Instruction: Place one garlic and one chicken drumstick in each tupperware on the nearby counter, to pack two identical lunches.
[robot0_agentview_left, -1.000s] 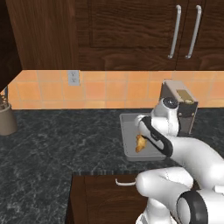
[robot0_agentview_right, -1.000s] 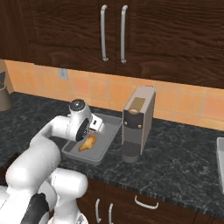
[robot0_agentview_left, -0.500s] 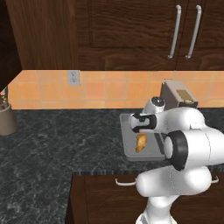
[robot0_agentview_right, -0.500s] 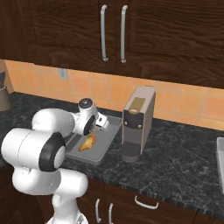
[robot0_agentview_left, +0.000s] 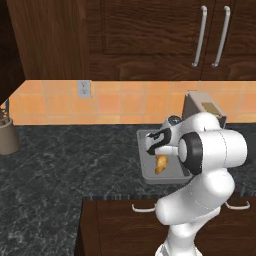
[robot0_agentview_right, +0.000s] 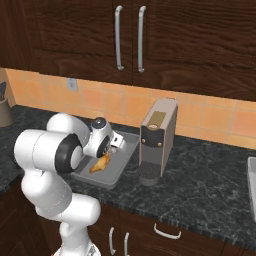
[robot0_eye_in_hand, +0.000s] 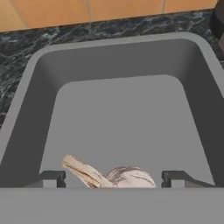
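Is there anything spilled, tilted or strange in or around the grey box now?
Nothing stands out. The tupperware sits flat on the counter, with the chicken drumstick and the garlic inside.

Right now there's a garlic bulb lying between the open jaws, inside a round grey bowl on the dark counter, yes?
Not quite: the container is not a round bowl but a shallow rectangular tupperware, as the hand view shows. The rest holds: the garlic lies between the open jaws inside it, and it sits on the dark counter.

One tupperware (robot0_eye_in_hand: 26, 100), one garlic (robot0_eye_in_hand: 118, 177), one chicken drumstick (robot0_agentview_left: 161, 164), one coffee machine (robot0_agentview_right: 157, 137)
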